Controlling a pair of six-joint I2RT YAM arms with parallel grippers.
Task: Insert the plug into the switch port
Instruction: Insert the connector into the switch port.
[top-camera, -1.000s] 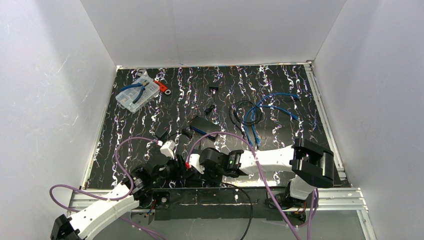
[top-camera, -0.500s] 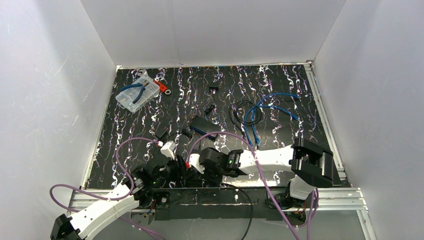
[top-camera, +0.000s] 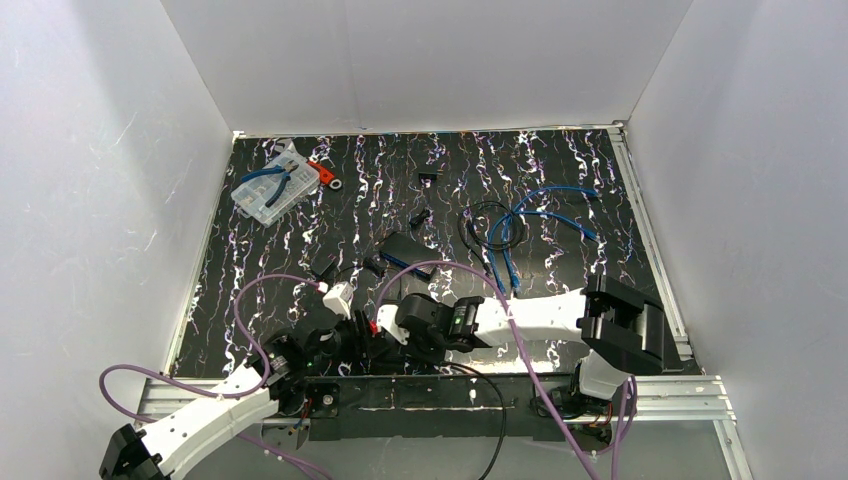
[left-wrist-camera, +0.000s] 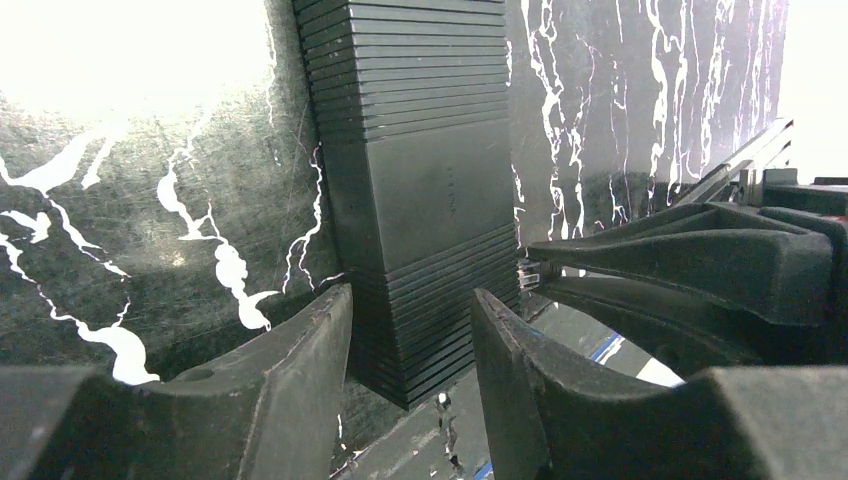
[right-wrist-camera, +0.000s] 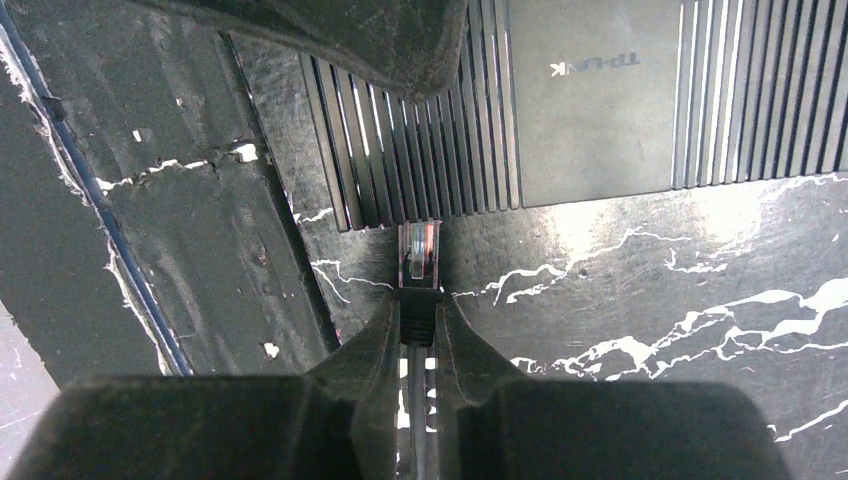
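Left gripper (left-wrist-camera: 410, 297) is closing on the switch (left-wrist-camera: 420, 180) so it won't slide, while right gripper (right-wrist-camera: 418, 310) is pinching the plug (right-wrist-camera: 418, 255) by its boot, tip right at the switch's edge, presumably lining up for the port.

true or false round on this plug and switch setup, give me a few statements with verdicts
1. The right jaws grip the plug. True.
2. The plug is fully seated in the switch. False: its whole clear body shows outside, with its tip at the switch's edge.
3. The left jaws straddle one end of the switch. True.
4. The blue cables lie in the table's far left corner. False: they lie right of centre; a clear parts box sits far left.
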